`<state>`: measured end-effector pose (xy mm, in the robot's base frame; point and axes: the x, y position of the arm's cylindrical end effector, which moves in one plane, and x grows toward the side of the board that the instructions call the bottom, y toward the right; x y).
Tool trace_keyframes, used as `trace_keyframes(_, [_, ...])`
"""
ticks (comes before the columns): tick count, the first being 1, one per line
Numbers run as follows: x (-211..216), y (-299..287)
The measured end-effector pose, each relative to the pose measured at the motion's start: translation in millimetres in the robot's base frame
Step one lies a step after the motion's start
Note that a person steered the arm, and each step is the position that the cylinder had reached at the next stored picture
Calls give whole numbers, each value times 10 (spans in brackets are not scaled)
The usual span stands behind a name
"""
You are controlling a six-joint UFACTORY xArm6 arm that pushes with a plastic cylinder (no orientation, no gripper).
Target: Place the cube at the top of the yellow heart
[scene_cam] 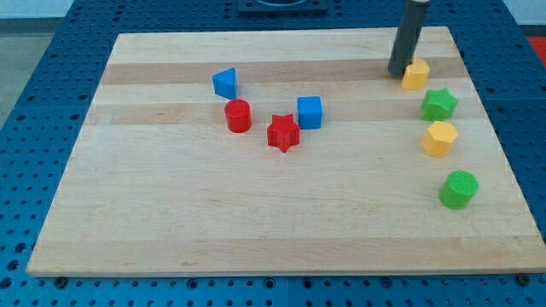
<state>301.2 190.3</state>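
The blue cube (310, 112) sits near the board's middle, just right of a red star (282, 133). A yellow block (415, 74) that looks heart-shaped sits at the view's upper right. My tip (398, 73) rests on the board right against this yellow block's left side, far to the right of and above the cube. A second yellow block (440, 138), six-sided, lies lower on the right.
A blue triangular block (224, 83) and a red cylinder (238, 115) lie left of the cube. A green star (439, 104) sits between the two yellow blocks. A green cylinder (459, 188) is lowest on the right. The wooden board (171, 213) rests on a blue perforated table.
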Motion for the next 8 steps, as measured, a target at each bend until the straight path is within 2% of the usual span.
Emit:
trace_keyframes(2, [106,20])
trace_keyframes(4, [523,-1584])
trace_keyframes(5, [662,-2095])
trace_keyframes(6, [1013,-2018])
trace_keyframes(7, [1182,-1977])
trace_keyframes(8, [1068,-1679])
